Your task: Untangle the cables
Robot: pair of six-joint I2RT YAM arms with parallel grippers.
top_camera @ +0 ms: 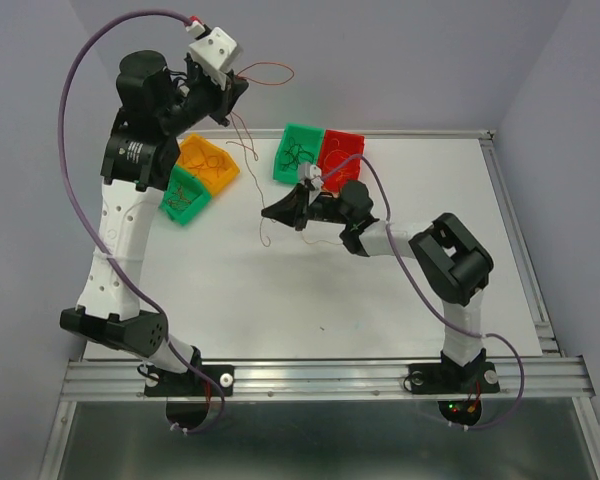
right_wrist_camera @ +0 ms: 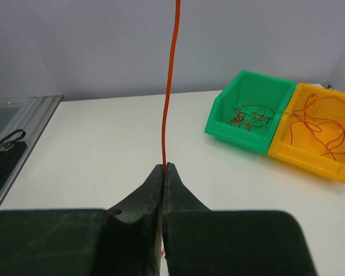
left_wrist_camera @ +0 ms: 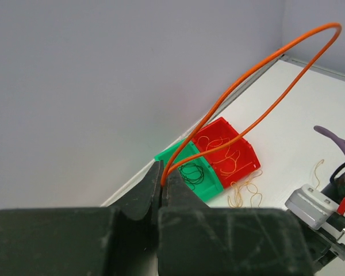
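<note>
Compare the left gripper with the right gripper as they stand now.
The left gripper is raised high by the back wall; the right gripper sits low over the table. The cable from the left gripper arches in a wide loop; the cable from the right gripper runs straight up. Both are shut on a thin orange cable.

1. Two green open plastic bins [top_camera: 185, 195]
2. One orange plastic bin [top_camera: 208, 163]
3. One red plastic bin [top_camera: 340, 155]
4. Two black two-finger grippers: left gripper [top_camera: 240, 88], right gripper [top_camera: 268, 212]
5. Several thin red-orange cables [right_wrist_camera: 171, 86], exact count unclear
</note>
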